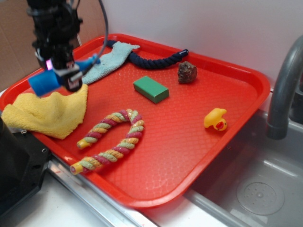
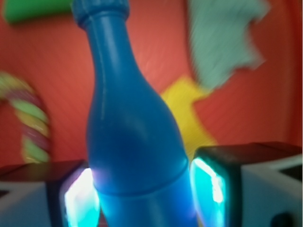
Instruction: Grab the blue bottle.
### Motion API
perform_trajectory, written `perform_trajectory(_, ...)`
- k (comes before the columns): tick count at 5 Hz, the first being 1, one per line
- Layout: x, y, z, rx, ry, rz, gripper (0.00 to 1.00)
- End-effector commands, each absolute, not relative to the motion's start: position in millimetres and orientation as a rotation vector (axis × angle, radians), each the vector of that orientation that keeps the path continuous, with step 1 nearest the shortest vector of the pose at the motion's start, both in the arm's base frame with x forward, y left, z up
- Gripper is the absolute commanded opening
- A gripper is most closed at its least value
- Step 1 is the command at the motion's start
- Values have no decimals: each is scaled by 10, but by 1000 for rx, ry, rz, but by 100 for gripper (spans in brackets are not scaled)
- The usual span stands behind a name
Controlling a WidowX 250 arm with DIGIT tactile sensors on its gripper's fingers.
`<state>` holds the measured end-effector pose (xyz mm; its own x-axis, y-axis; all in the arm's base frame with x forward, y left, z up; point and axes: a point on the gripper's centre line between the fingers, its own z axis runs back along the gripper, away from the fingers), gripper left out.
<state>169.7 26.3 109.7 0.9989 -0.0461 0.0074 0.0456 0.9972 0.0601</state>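
The blue bottle (image 1: 47,81) hangs sideways above the left end of the red tray (image 1: 189,161), over the yellow cloth (image 1: 52,113). My gripper (image 1: 66,75) is shut on its body, with the neck pointing toward the teal cloth (image 1: 110,59). In the wrist view the blue bottle (image 2: 130,127) fills the middle of the frame, its neck pointing up and away. The two glowing pads (image 2: 80,201) press against its lower body from both sides, and my gripper (image 2: 142,198) holds it clear of the tray.
On the tray lie a green block (image 1: 151,89), a striped rope toy (image 1: 113,139), a dark navy rope (image 1: 156,60), a brown lump (image 1: 187,72) and a yellow duck (image 1: 216,119). A sink (image 1: 265,189) and grey faucet (image 1: 284,85) stand to the right.
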Motion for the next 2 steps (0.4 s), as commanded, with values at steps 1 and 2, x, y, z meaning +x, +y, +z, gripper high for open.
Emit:
perform_trajectory(1, 1771, 427, 2144, 101, -33, 171, 0)
perform_trajectory(2, 1782, 387, 2076, 102, -11, 234, 0)
